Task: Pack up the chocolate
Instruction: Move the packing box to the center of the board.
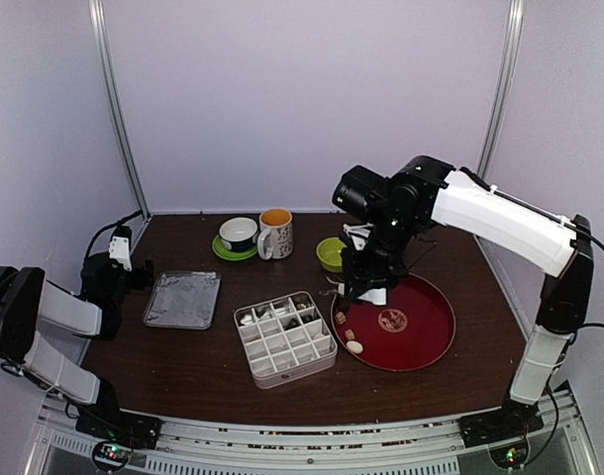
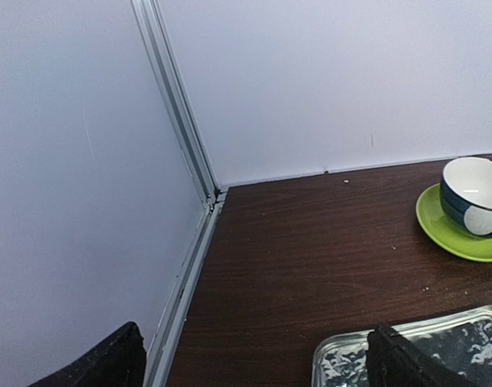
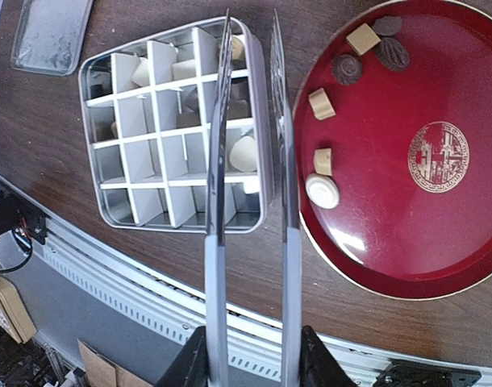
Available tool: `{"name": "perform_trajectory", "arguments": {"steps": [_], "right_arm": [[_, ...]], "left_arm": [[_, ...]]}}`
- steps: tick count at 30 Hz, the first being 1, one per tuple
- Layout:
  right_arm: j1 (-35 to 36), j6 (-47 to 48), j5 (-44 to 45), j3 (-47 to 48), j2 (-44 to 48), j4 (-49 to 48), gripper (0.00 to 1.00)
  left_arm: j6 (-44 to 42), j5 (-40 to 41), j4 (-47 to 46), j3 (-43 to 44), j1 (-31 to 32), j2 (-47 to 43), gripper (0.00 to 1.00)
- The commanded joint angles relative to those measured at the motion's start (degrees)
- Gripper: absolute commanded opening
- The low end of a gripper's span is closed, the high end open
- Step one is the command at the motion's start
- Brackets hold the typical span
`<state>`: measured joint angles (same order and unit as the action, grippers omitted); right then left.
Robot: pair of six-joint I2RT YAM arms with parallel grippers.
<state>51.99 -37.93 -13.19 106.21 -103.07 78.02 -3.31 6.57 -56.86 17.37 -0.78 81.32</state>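
Packing is sitting roughly midway, as I am judging it. The divided box (image 3: 86,121) is already holding several pieces of the chocolate (image 3: 321,103). Cream ones and a few dark ones are lying singly in its cells, mostly toward the far rows and the column nearest the red tray (image 3: 439,226), while many cells are showing bare white bottoms. Seven pieces are waiting on the tray, clustered along its edge closest to the box: three dark, three cream blocks and one round white one.

The right gripper (image 3: 250,363) is clamping the handle end of the tongs (image 3: 216,242), its fingers pressing the two blades partway together. The blades are reaching out over the box's tray-side edge, one above the last column of cells and the other above the strip of table between box and tray. I am making out nothing pinched between the tips (the very ends are running to the frame's edge, so this is a cautious reading).

The left gripper (image 2: 254,339) is hanging out of the action at the table's far left – jaws spread wide, nothing between them – just beside a shiny metal tray (image 1: 183,299).

What is remaining, then, is ferrying the tray's seven pieces across into the vacant cells.
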Motion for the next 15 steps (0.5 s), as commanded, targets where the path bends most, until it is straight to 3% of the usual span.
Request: {"name": "perform_trajectory", "arguments": {"steps": [1,15], "right_arm": [[0.07,1.87,-2.53,5.45,-4.39,3.33,0.34],[-0.04,5.92,-1.05,7.71,-8.47,8.61,0.35]], "left_arm": [[0.59,-0.56,-1.53,1.36,-0.54,0.33,0.98],[0.72,-0.68,-1.5,1.44,-0.6,0.33,0.98]]}}
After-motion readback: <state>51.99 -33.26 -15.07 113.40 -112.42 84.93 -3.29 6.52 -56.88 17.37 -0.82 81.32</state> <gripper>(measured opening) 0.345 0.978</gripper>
